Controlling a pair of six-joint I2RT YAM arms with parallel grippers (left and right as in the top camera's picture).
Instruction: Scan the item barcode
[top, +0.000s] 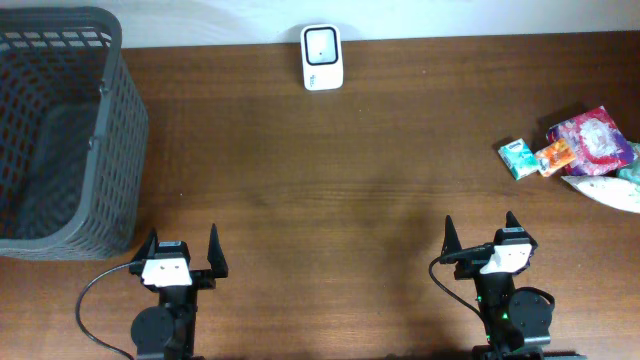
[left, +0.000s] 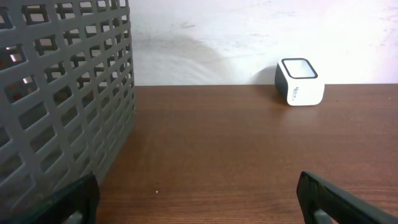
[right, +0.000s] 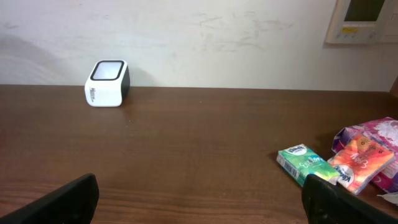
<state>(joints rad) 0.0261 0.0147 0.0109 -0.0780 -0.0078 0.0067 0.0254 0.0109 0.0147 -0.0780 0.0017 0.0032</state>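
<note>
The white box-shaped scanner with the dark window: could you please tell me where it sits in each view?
Overhead: white box-shaped scanner at top centre.
Left wrist: scanner at upper right.
Right wrist: scanner at upper left.
Shared landmark: the far edge of the brown wooden table, meeting the white wall just behind it.

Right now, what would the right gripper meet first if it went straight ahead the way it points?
The right gripper faces bare table toward the wall; whether its outer finger would clip or clear the green packet can't be told, as depth is unclear.
</note>
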